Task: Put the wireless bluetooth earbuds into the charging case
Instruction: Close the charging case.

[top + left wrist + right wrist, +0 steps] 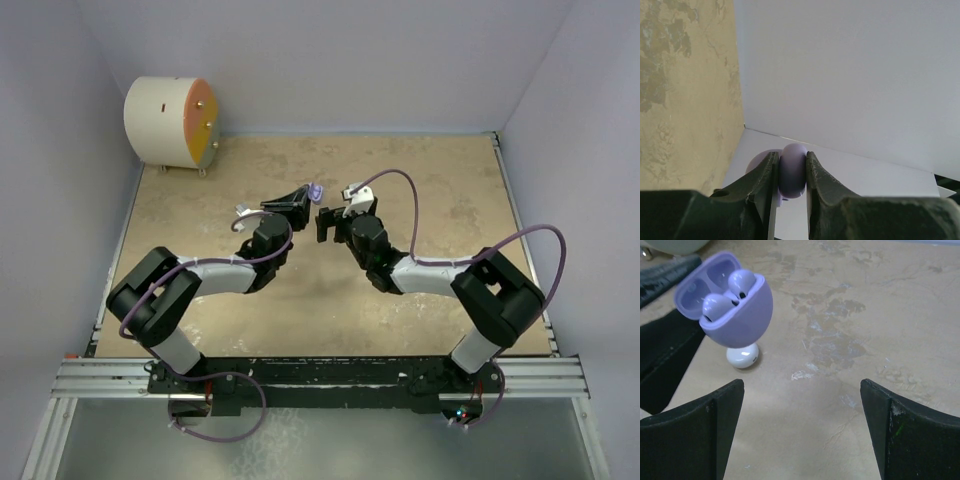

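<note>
A white drum (170, 122) with an orange end sits at the far left corner of the table (865, 315). The left gripper (791, 165), raised off the table, pinches a lilac case (740, 315) between its jaws. The lid is open and 2 lilac earbuds (717, 305) sit inside, side by side. Below it, a small white rounded case (742, 356) lies on the table. The right gripper (801, 390) faces them nearby, its jaws spread wide, holding nothing.

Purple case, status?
Left gripper shut on open purple case. Two purple earbuds sitting in it. Right gripper open, empty. White case on table beyond.
</note>
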Controlling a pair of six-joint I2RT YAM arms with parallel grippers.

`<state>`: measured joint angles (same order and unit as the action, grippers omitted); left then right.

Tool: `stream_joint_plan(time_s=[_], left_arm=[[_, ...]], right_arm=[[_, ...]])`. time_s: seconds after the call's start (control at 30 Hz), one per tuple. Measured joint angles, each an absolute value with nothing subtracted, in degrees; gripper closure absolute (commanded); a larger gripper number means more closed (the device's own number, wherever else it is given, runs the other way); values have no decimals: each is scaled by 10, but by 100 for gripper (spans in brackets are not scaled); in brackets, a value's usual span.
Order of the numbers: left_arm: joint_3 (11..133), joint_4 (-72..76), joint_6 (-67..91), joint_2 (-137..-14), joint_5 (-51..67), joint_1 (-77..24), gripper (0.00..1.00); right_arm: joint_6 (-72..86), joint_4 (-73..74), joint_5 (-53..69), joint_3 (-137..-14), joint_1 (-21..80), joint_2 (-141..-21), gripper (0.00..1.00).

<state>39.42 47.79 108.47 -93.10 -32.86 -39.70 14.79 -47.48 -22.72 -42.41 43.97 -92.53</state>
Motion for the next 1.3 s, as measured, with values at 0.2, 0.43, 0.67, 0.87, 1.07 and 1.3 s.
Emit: stream_joint_plan(time_s=[0.2,0.43,0.67,0.87,1.07,1.3], left_arm=[[403,462,1097,-930,-346,-410,100],[403,453,1119,-930,-350,-417,100],[403,450,1132,-927,-352,-420,100],[403,449,1138,-926,-352,-422,100],[401,450,1149,-926,-350,-422,100],[378,448,1157,-926,-354,-421,100]], right_arm=[[143,-471,-259,-434,450,-955,0],[136,-517,-284,-440,450,-957,0],[120,-570,-291,-442,451,-987,0],[109,-603,-296,-441,451,-991,0],[97,-613,-319,-441,455,-991,0],[90,-608,-377,-441,455,-991,0]])
